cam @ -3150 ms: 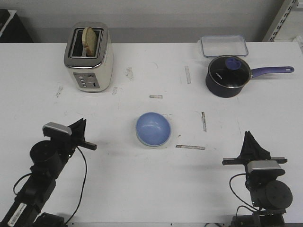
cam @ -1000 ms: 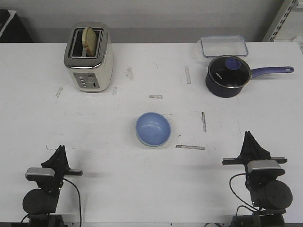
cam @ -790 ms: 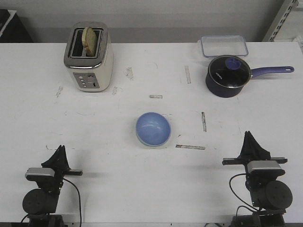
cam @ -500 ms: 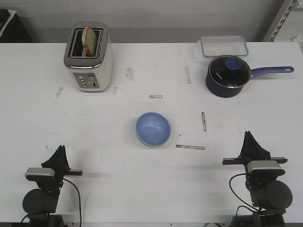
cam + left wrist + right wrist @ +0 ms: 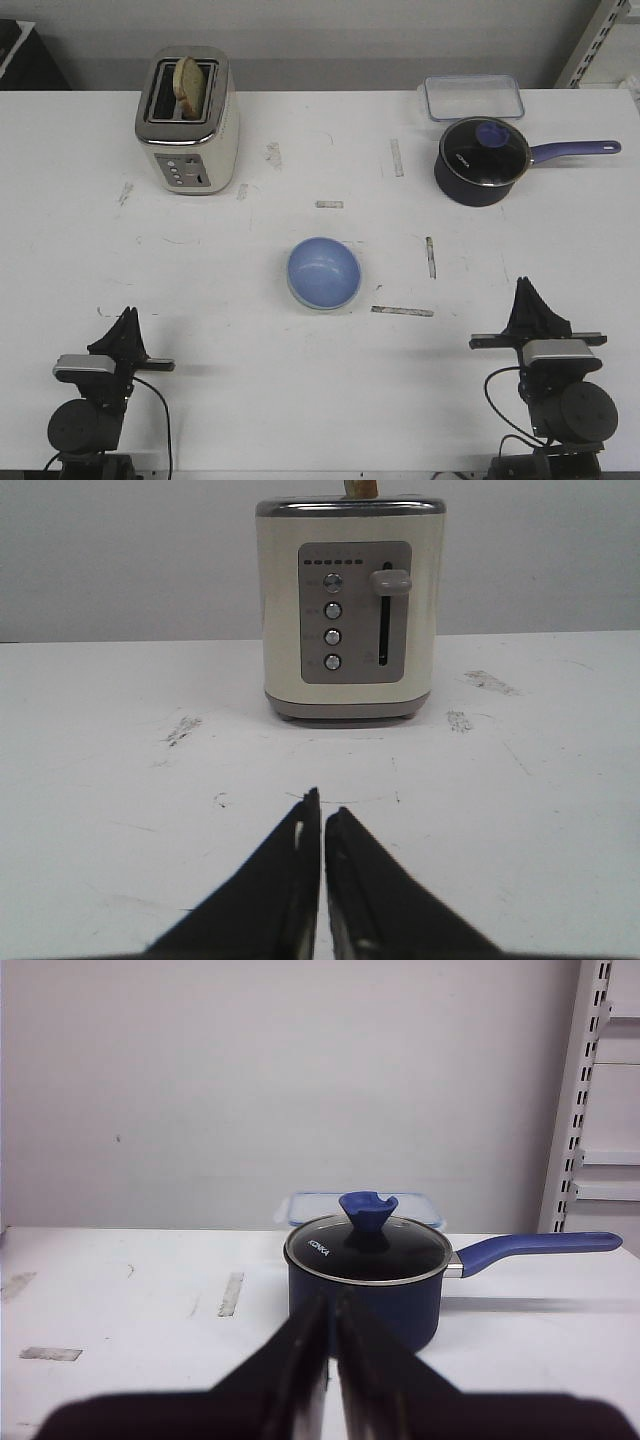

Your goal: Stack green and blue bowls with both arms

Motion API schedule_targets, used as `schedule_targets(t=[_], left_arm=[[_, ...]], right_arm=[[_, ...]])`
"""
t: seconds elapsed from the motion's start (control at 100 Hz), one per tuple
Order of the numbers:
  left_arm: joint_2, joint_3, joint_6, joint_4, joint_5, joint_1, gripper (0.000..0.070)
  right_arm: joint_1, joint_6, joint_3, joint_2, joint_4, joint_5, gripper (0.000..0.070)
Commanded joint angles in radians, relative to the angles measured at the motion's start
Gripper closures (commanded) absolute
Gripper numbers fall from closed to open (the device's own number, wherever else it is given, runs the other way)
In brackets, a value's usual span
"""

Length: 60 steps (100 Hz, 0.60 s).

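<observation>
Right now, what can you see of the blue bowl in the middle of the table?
The blue bowl is small, round and matte, light periwinkle, upright with its opening facing up and nothing visible inside. It sits near the middle of the white table, nested in the green bowl, of which only a thin pale rim shows along its near and left edge. Nothing else touches it. Both hands are parked well away at the near edge of the table. Neither wrist view shows it.

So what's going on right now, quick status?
Left gripper shut, empty, parked near the table's front edge; right gripper likewise. Blue bowl nested in the green bowl, mid-table. Nothing blocking.
</observation>
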State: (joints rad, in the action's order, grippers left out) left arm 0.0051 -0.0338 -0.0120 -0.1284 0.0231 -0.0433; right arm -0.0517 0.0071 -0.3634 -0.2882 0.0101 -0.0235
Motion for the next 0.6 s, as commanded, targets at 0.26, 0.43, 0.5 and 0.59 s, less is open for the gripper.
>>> schedule_targets(t=[0.26, 0.43, 0.5, 0.59], left_arm=[[-0.002, 0.021, 0.002, -0.015, 0.000, 0.000, 0.0699], [-0.002, 0.021, 0.002, -0.015, 0.000, 0.000, 0.0699], [-0.002, 0.021, 0.002, -0.015, 0.000, 0.000, 0.0699], [-0.002, 0.021, 0.002, -0.015, 0.000, 0.000, 0.0699]], right_arm=[[0.036, 0.003, 0.165, 0.109, 0.019, 0.049, 0.0698], [0.064, 0.003, 0.233, 0.157, 0.019, 0.051, 0.0698], [0.067, 0.003, 0.257, 0.172, 0.020, 0.051, 0.0698], [0.067, 0.003, 0.288, 0.197, 0.019, 0.050, 0.0698]])
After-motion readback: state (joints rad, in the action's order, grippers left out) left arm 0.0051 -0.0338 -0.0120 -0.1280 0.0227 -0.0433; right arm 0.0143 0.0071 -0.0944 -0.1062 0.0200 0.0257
